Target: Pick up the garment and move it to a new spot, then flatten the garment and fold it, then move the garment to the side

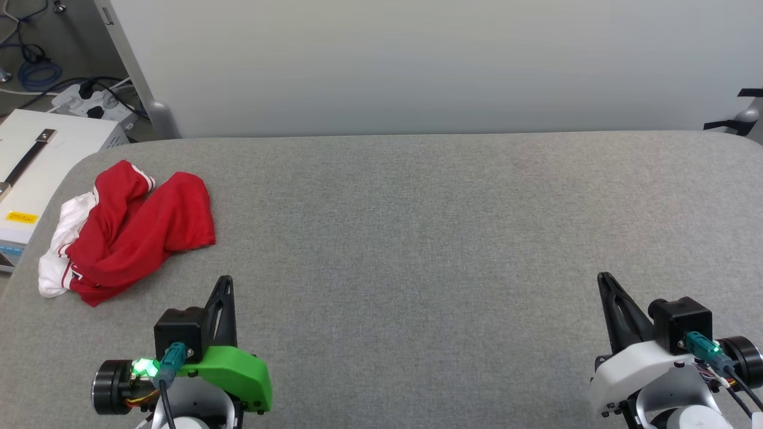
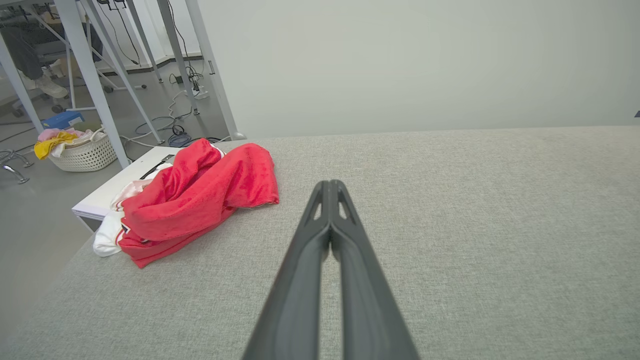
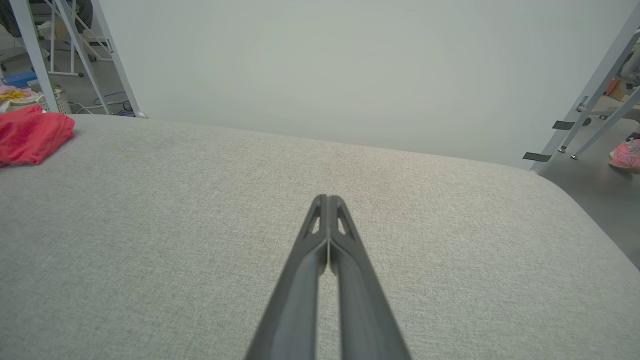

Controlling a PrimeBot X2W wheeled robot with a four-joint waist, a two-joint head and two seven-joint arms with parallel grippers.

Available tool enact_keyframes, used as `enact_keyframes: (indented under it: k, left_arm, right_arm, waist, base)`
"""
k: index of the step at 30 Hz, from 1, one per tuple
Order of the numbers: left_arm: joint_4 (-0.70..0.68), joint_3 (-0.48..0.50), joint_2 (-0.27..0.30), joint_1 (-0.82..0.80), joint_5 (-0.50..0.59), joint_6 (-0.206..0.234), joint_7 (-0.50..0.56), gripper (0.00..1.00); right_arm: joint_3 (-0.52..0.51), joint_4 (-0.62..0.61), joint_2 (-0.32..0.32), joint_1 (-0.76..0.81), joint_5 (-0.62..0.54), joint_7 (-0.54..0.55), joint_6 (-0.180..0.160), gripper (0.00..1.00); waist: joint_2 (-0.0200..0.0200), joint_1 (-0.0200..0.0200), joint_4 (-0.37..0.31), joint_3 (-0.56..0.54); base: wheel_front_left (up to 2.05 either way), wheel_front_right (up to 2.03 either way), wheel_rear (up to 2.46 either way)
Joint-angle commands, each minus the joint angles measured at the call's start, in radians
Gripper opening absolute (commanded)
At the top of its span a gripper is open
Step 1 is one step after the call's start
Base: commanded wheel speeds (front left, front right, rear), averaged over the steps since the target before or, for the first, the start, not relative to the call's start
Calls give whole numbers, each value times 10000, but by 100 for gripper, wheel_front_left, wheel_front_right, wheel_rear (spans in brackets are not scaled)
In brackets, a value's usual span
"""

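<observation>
The garment [image 1: 128,229], red with white sleeve parts, lies crumpled in a heap near the table's left edge; I also see the garment [image 2: 195,197] ahead and left in the left wrist view and the garment [image 3: 30,135] at the far left of the right wrist view. My left gripper [image 1: 225,280] hovers at the lower left, just right of and nearer than the heap, fingers pressed together and holding nothing [image 2: 330,184]. My right gripper [image 1: 603,277] sits far away at the lower right, also shut and empty [image 3: 327,198].
The grey fabric-covered table [image 1: 417,238] spans the view, with a pale wall panel [image 1: 417,59] behind its far edge. A white box [image 1: 36,161] stands beside the table's left edge. A basket of clothes [image 2: 82,150], metal frame legs and cables are on the floor beyond.
</observation>
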Motion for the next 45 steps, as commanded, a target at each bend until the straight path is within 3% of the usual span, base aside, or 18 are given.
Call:
enact_keyframes:
  k: [1, 21, 22, 45]
  left_arm:
    - [-24, 9, -40, -172, 99, -28, -7, 0]
    - [-24, 9, -40, -172, 99, -28, -7, 0]
    - [0, 2, 0, 0, 0, 1, -3, 100]
    - [-57, -288, -4, -6, -28, 382, -395, 100]
  right_arm:
    - [11, 16, -1, -159, -95, 28, -7, 0]
    - [11, 16, -1, -159, -95, 28, -7, 0]
    - [0, 0, 0, 0, 1, -3, 0, 100]
    - [-285, -242, 0, 64, 476, -390, -1, 100]
  waist:
    - [0, 0, 0, 0]
    - [0, 0, 0, 0]
    - [0, 0, 0, 0]
    - [0, 0, 8, 17]
  base:
    - [0, 0, 0]
    - [0, 0, 0]
    - [0, 0, 0]
    - [0, 0, 0]
